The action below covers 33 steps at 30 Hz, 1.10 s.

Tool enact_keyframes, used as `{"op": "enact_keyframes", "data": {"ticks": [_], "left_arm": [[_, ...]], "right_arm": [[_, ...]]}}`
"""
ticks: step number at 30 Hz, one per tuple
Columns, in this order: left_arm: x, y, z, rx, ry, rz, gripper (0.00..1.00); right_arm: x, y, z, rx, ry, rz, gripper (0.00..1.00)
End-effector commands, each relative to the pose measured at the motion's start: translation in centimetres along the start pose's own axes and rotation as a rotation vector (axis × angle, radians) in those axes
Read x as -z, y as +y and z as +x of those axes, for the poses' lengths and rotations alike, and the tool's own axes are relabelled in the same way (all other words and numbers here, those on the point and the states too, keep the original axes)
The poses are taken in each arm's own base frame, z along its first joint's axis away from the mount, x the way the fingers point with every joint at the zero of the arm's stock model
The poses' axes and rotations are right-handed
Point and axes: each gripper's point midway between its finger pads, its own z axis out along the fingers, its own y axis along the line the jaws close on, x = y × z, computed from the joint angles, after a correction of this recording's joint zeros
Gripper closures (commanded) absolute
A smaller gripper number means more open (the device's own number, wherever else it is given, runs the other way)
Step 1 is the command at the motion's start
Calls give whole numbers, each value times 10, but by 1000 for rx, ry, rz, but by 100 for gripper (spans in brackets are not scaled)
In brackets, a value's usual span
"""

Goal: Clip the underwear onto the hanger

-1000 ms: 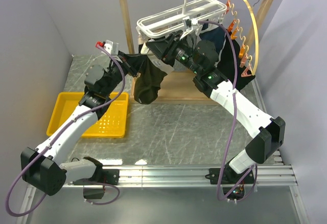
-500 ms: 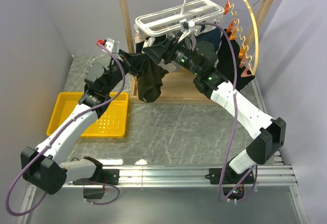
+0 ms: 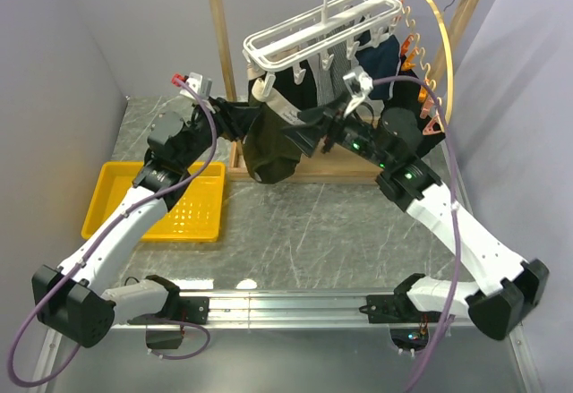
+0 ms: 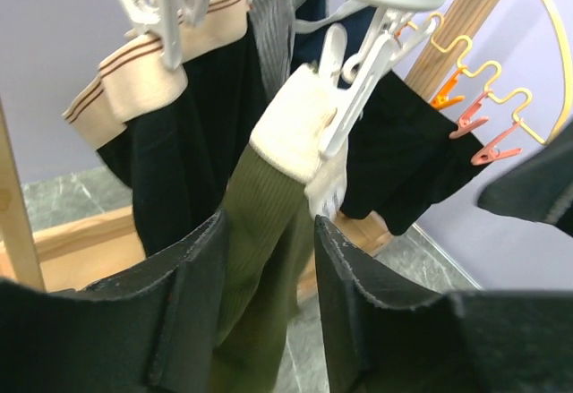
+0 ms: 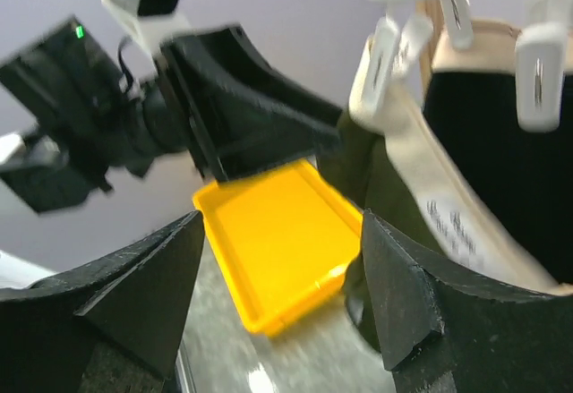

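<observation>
Right gripper point(image 3: 303, 132) retreated; marbled grey table point(image 3: 313, 227), lilac walls point(image 3: 54, 44).

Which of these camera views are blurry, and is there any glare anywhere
Right wrist view: smeared throughout, the yellow tray soft-edged. Left wrist view: its claw fingers up close are soft, the underwear sharper. Top view: crisp, with a small glare spot on the table.

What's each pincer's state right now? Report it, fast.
Left pincer: open, the underwear hanging between its fingers.
Right pincer: open, holding nothing.
</observation>
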Motion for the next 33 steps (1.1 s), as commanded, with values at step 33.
{"op": "enact_keyframes", "data": {"ticks": [33], "left_arm": [[27, 32, 7, -26, 59, -110, 32]], "right_arm": [[91, -109, 48, 120, 47, 229, 27]]}}
